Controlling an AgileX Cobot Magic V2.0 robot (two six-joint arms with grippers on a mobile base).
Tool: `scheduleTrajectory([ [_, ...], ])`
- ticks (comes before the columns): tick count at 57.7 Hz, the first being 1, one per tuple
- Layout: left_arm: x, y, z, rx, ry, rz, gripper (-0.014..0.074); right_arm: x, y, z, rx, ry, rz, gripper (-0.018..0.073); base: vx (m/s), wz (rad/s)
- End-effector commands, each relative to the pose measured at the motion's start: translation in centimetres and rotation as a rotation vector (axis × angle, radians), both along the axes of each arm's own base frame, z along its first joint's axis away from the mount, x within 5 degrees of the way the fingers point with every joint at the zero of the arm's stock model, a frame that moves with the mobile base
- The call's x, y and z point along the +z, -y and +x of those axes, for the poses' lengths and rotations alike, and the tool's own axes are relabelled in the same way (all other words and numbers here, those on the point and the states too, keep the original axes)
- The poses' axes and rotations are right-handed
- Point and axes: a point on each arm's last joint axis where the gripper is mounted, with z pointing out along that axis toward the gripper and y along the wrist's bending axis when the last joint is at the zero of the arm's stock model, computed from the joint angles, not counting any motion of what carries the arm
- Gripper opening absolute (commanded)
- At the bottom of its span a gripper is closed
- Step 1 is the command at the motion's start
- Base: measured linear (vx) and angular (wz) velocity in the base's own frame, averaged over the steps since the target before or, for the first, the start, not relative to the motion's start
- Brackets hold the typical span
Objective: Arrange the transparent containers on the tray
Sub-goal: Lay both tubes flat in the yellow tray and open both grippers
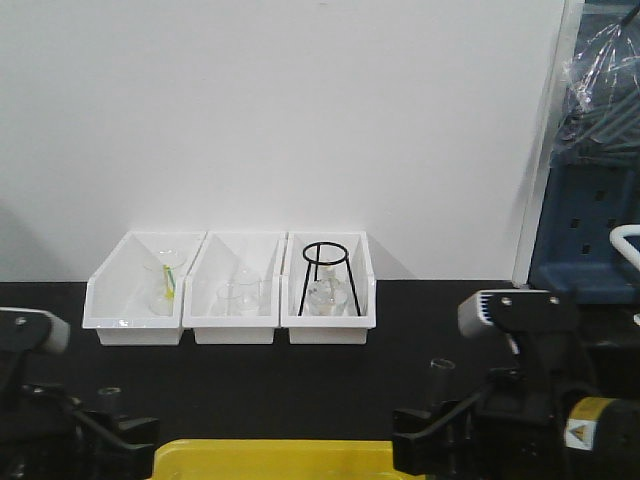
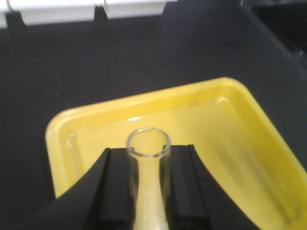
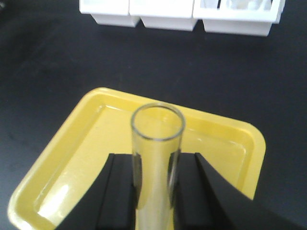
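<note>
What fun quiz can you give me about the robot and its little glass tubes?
1. True or false: the left claw grips the left tube, and the right claw grips the right tube.
2. How many white bins stand by the wall? A) two B) three C) five
3. Fill in: in the front view, the black ring stand sits in the ___ bin.
Key: 1 true; 2 B; 3 right.
</note>
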Motion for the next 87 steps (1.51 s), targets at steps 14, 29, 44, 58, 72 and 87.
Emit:
scheduleTrajectory([
  [14,-4.3,2.5,5.7,0.017,-0.127,-0.036,0.0083,-2.3,-3.1,5.4,-0.037,-0.085,0.027,0.0064,0.00,0.00],
  [29,-8.0,2.9,7.1,0.040,-0.211,0.005,0.0087,-6.6,-4.3,7.4,-0.042,-0.184,-0.039,0.0066,0.00,0.00],
  [44,-10.5,3.1,7.7,0.044,-0.280,0.033,0.0104,-9.8,-4.8,8.5,-0.052,-0.239,-0.077,0.0082,0.00,0.00],
  [58,-11.4,3.1,7.9,0.049,-0.306,0.042,0.0182,-11.3,-5.0,8.9,-0.058,-0.267,-0.092,0.0148,0.00,0.00],
  [72,-11.3,3.0,8.0,0.058,-0.287,0.043,0.0378,-11.3,-5.0,8.8,-0.057,-0.276,-0.095,0.0337,0.00,0.00],
  [87,-11.2,3.1,7.6,0.026,-0.322,0.048,0.0523,-11.1,-4.9,8.4,-0.045,-0.304,-0.107,0.0524,0.00,0.00],
])
